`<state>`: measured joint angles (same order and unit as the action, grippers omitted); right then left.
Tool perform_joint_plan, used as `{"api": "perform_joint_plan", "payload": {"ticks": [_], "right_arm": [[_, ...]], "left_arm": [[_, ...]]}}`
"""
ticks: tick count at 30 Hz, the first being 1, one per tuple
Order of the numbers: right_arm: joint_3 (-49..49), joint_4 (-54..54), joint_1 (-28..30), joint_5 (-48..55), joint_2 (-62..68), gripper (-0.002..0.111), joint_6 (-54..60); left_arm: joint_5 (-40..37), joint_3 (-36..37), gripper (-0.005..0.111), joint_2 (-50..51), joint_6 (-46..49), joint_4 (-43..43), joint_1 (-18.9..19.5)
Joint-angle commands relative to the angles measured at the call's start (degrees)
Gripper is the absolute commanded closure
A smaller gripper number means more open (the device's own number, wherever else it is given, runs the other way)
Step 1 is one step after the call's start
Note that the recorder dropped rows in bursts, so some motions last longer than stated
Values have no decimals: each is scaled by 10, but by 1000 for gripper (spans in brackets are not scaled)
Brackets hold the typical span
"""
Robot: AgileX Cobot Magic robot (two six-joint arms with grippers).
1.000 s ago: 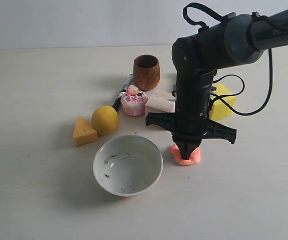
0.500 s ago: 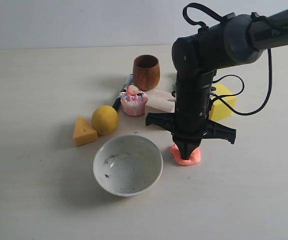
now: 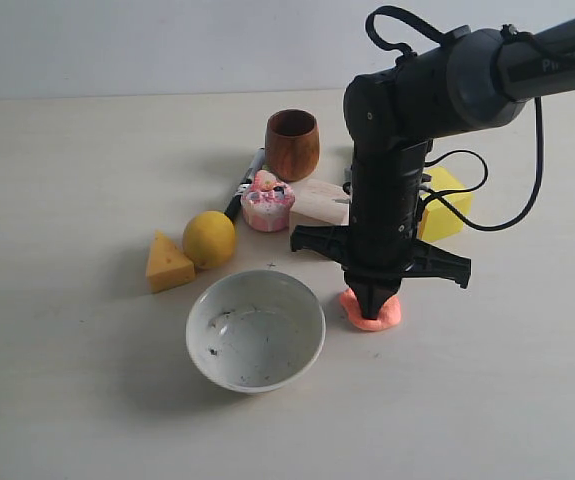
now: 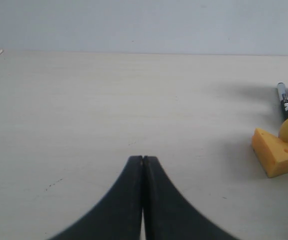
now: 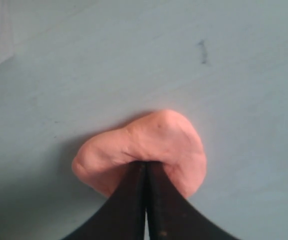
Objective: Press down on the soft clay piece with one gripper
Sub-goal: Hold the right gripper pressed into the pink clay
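Observation:
The soft clay piece is a salmon-orange lumpy blob lying on the table just right of the white bowl. My right gripper points straight down with its shut fingertips sunk into the top of the clay. In the right wrist view the clay bulges around the closed black tips of my right gripper. My left gripper is shut with nothing between its fingers, well above bare table; it does not show in the exterior view.
A white bowl sits left of the clay. Behind it are a cheese wedge, a lemon, a pink-white cupcake toy, a black marker, a wooden cup, a pale wooden block and a yellow block.

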<state>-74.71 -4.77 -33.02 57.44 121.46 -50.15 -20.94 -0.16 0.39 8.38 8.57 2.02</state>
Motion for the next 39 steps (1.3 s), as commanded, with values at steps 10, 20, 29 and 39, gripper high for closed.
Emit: {"api": "perform_joint_plan", "payload": {"ticks": [10, 20, 29, 39], "right_arm": [[17, -38, -5, -43, 46, 107, 6], [17, -39, -5, -46, 41, 107, 9], [17, -4, -5, -57, 2, 107, 7], [17, 14, -5, -79, -27, 107, 7]], "left_arm": [[4, 2, 107, -4, 1, 4, -3], [4, 2, 107, -4, 1, 4, -3], [4, 2, 107, -4, 1, 4, -3], [4, 2, 107, -4, 1, 4, -3]]}}
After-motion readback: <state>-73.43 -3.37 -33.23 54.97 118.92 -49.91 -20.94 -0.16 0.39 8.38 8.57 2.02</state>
